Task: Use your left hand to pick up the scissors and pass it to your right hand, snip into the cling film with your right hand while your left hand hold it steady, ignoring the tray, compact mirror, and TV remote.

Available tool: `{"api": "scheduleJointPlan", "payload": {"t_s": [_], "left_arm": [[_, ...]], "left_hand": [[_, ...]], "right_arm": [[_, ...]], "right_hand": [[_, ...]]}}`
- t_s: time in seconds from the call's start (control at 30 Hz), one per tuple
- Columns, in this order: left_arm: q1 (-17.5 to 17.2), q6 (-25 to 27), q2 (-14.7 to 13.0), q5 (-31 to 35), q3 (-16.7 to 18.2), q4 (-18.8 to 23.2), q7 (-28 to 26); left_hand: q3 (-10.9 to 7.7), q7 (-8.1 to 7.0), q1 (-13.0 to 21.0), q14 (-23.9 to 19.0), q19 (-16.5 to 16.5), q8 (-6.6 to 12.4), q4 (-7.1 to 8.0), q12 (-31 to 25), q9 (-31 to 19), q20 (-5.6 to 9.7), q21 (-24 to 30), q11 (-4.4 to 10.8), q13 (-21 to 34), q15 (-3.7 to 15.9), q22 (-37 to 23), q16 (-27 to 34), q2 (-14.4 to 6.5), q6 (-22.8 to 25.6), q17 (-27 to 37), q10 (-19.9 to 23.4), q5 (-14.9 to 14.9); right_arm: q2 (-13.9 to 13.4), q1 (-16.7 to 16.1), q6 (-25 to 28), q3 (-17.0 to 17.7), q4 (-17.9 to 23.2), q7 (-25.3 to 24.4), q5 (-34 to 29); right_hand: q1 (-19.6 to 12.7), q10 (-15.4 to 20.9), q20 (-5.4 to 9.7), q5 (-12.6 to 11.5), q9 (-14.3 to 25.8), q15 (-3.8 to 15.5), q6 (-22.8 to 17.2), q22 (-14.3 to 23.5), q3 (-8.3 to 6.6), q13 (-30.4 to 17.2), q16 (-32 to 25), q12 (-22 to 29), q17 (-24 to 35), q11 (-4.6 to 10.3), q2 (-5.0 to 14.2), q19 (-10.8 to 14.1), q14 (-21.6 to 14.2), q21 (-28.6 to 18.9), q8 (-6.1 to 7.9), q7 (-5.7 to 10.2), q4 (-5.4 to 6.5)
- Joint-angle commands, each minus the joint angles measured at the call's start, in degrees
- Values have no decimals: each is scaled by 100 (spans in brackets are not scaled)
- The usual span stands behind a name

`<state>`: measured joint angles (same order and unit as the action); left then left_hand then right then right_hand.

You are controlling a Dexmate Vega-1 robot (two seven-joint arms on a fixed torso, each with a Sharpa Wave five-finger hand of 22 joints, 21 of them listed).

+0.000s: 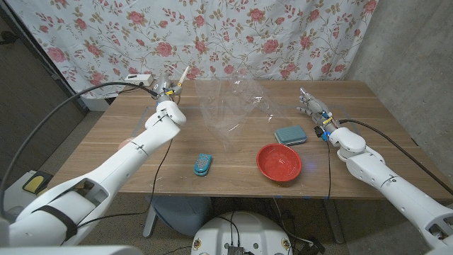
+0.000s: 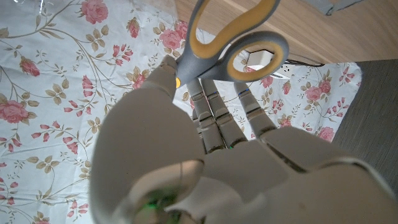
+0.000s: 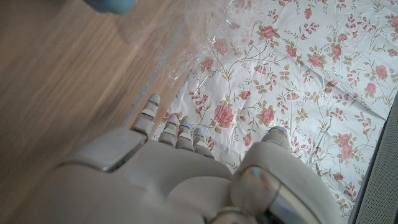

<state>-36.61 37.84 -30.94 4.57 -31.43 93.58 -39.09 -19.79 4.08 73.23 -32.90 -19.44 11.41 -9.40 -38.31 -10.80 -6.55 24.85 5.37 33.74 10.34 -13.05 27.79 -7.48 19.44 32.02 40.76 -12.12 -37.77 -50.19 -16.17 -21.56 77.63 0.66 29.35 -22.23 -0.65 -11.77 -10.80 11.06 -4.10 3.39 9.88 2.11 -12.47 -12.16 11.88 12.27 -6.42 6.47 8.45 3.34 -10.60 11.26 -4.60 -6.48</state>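
My left hand (image 1: 168, 95) is raised over the table's far left part and grips the scissors (image 1: 178, 78), which stick up from it. In the left wrist view the scissors' yellow and grey handles (image 2: 233, 31) show past the fingers (image 2: 214, 115) of my left hand (image 2: 186, 155). The cling film (image 1: 230, 106) is a clear crumpled sheet lying on the table's far middle, just right of that hand. My right hand (image 1: 312, 108) is open at the far right, apart from the film. The right wrist view shows my right hand (image 3: 186, 168) with the cling film (image 3: 186, 43) beyond its fingers.
A red tray (image 1: 279, 161) sits front right of the middle, with a teal compact mirror (image 1: 290, 134) behind it. A blue TV remote (image 1: 203, 163) lies near the front middle. A white box (image 1: 138, 78) with a cable sits at the far left edge. A floral curtain hangs behind.
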Motion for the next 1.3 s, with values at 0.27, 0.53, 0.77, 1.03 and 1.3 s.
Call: {"api": "scheduleJointPlan", "payload": {"t_s": [0.27,0.53,0.77,1.03,1.3], "left_arm": [[-388,-1058,373,-1076,721,348,86],[-370,-1190,387,-1288,741,380,154],[-397,-1434,411,-1442,741,413,219],[-471,-2136,351,-1806,810,368,675],[-390,-2689,232,-1960,741,145,1153]], "left_hand": [[31,24,56,-54,46,4,-2,-44,-28,-4,23,572,200,16,-11,27,-82,53,25,579,37],[27,25,66,-37,65,4,-1,-49,-29,-13,27,577,199,9,-10,21,-87,69,37,573,46],[32,30,65,-60,66,16,-2,-43,-29,-7,39,571,172,30,-10,27,-70,119,39,589,56],[47,24,59,-24,102,10,11,-45,-30,5,41,579,164,63,-9,41,-71,134,77,596,70],[54,-16,50,142,227,-30,32,-37,-31,-11,13,619,174,105,-7,9,-101,62,126,547,84]], "right_arm": [[13,-133,-131,82,41,-94,23],[11,-192,-188,116,28,-88,54],[27,-216,-276,134,9,-75,60],[8,-310,-330,177,91,-120,68],[-42,-430,-348,238,217,-194,67]], "right_hand": [[12,-40,-31,14,20,-27,-7,5,-34,2,-29,31,9,-38,13,-29,19,-31,29,9,7],[10,-40,-31,15,20,-28,-6,5,-38,2,-29,31,9,-34,7,-29,16,-31,28,5,3],[6,-35,-31,15,20,-23,-5,5,-43,2,-29,33,7,-36,5,-27,16,-32,28,6,-1],[3,-34,-31,15,20,-27,-5,5,-48,3,-30,33,7,-36,6,-26,13,-33,28,5,-4],[8,-32,-31,15,20,-19,-5,5,-52,3,-32,34,8,-41,8,-26,9,-33,28,9,-1]]}}
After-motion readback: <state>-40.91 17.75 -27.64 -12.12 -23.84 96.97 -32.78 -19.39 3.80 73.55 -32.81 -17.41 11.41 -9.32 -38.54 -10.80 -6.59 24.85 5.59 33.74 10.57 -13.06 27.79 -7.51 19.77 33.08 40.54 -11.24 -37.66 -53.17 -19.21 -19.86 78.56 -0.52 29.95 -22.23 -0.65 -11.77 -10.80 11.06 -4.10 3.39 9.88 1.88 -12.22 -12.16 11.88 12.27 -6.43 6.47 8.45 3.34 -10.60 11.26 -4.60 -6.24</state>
